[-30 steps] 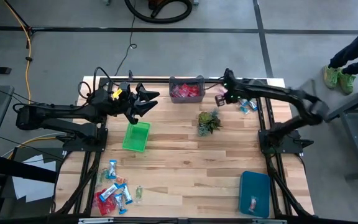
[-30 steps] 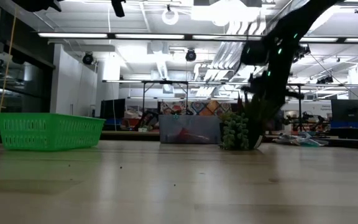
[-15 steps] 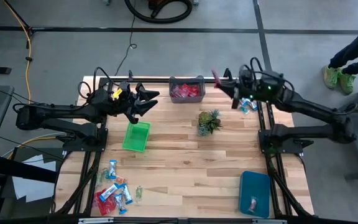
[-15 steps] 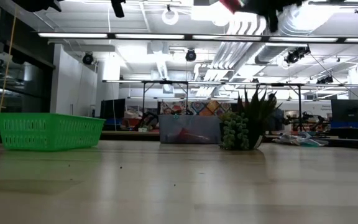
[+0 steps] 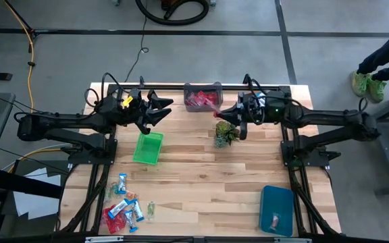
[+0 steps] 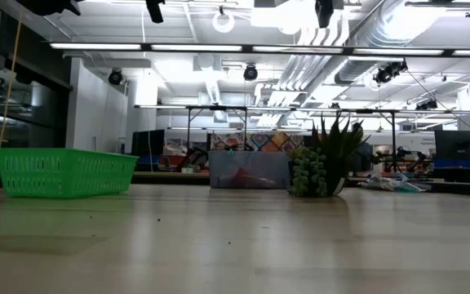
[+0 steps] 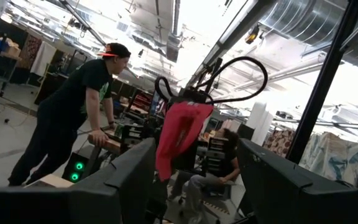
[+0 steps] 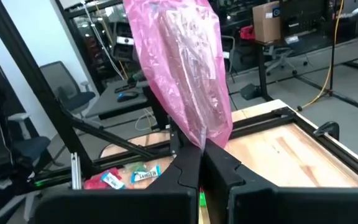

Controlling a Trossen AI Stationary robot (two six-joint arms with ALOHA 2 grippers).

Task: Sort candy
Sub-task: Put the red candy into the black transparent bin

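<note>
Right gripper (image 5: 223,112) raised above the table betw. the grey bin (image 5: 202,88) and the small plant (image 5: 226,132), fingers pinched together on a pink-wrapped candy (image 8: 182,68) that sticks up past the tips. Left gripper (image 5: 162,109) waits above the green basket (image 5: 148,148), jaws spread, holding nothing. More candy lies loose at the near-left table corner (image 5: 125,208), w/ red pieces in the grey bin.

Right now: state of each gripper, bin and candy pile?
right gripper: shut on pink candy, raised near grey bin
left gripper: open, empty, above green basket
grey bin: holds red/pink candy
green basket: looks empty
teal bin: one candy inside
candy pile: unsorted, on table
</note>
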